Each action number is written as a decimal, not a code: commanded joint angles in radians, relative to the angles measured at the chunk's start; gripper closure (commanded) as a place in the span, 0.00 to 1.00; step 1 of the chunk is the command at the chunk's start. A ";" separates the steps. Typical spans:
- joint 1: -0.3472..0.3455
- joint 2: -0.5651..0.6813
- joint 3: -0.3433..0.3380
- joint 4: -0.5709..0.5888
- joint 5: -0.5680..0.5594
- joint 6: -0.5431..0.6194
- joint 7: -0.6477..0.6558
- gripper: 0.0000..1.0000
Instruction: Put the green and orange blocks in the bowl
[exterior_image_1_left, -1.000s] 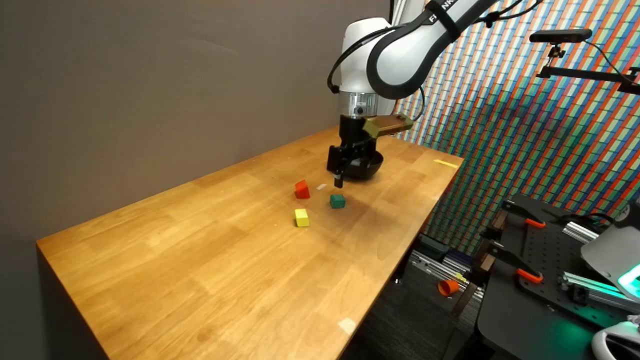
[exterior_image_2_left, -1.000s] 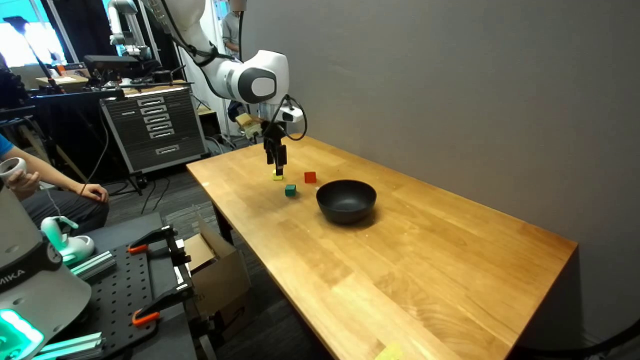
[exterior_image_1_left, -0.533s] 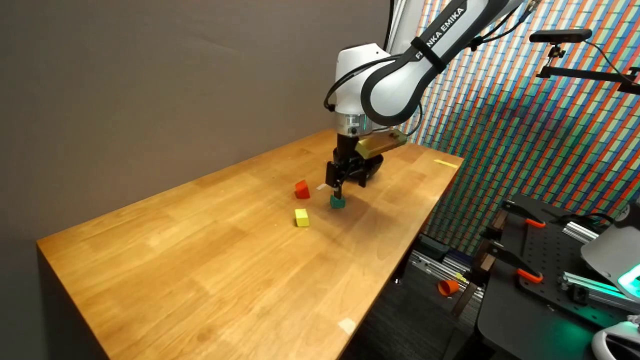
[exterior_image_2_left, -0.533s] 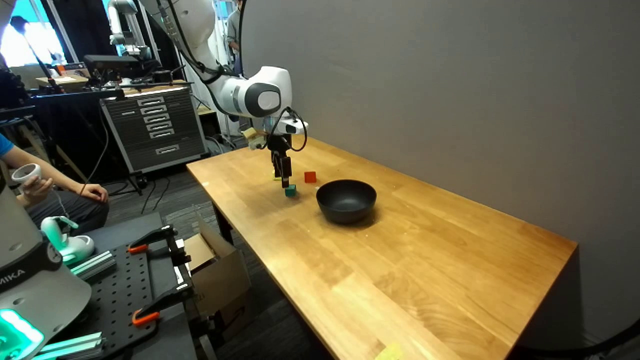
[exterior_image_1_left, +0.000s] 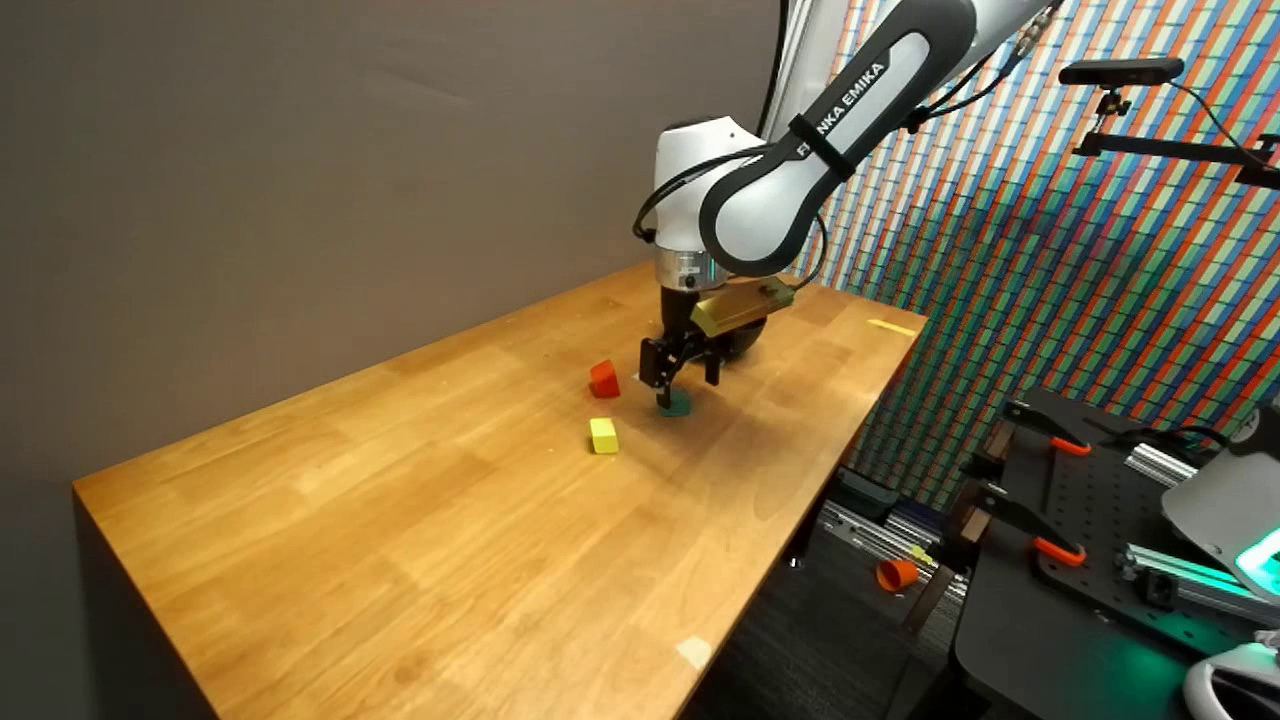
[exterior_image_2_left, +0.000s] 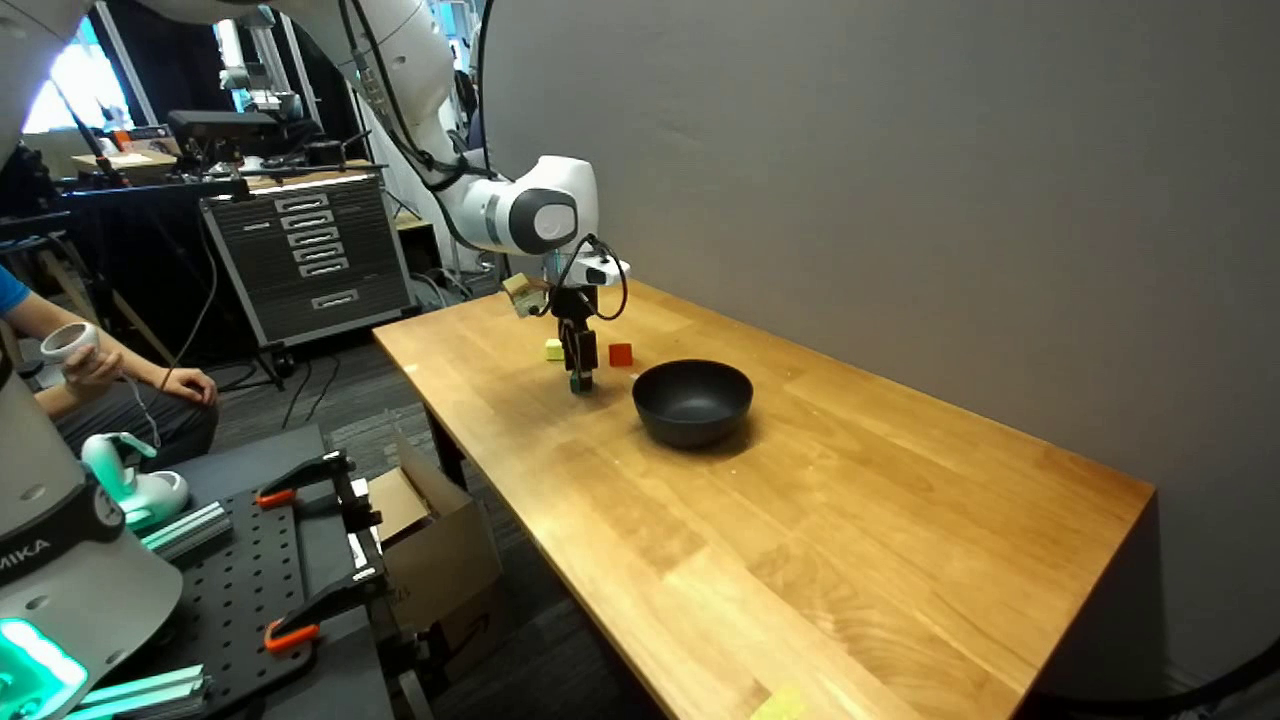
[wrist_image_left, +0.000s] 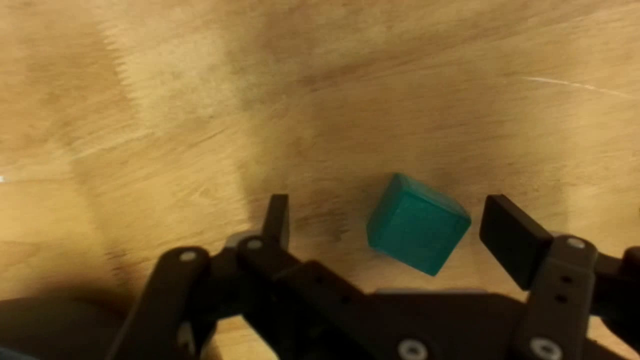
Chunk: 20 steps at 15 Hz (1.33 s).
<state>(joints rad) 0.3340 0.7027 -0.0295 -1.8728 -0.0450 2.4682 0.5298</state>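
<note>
Your gripper (wrist_image_left: 385, 230) is spread wide, and the green block (wrist_image_left: 420, 230) sits loose on the worktop (exterior_image_1_left: 450, 520) right between the fingers (wrist_image_left: 512, 242). In the wrist view you can see wood either side of it, tho the finger on that picture's right is way closer than the left one. The block's turned a bit too, so one of its corners is what points toward that nearer finger. In both exterior views the fingers are down low at the block and hide part of it.

Next out you've got the red block (exterior_image_2_left: 620, 354) (reads more red than orange to me), nearest of the three to the long edge along the wall (exterior_image_1_left: 350, 200). The yellow block (exterior_image_1_left: 604, 436) is close by too, and all three blocks stand apart. Your bowl (exterior_image_2_left: 685, 425) is a little further off, upright between the two long edges; in an exterior view the arm (exterior_image_1_left: 765, 210) covers a good chunk of it.

Out by the corner where the other long edge meets a short edge, there's a yellow strip (exterior_image_1_left: 890, 327) lying flat. Past that long edge, lower down, you've got a cardboard box (exterior_image_2_left: 445, 555), and way back beyond the far corner, some drawers (exterior_image_2_left: 310, 262).
</note>
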 joint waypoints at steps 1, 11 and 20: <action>0.024 0.047 -0.027 0.071 -0.022 0.002 0.021 0.34; 0.105 -0.146 -0.125 -0.064 -0.116 -0.145 0.167 0.85; 0.030 -0.322 -0.098 -0.002 -0.488 -0.429 0.317 0.86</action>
<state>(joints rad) 0.4369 0.4059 -0.1795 -1.8833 -0.5021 2.0496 0.8517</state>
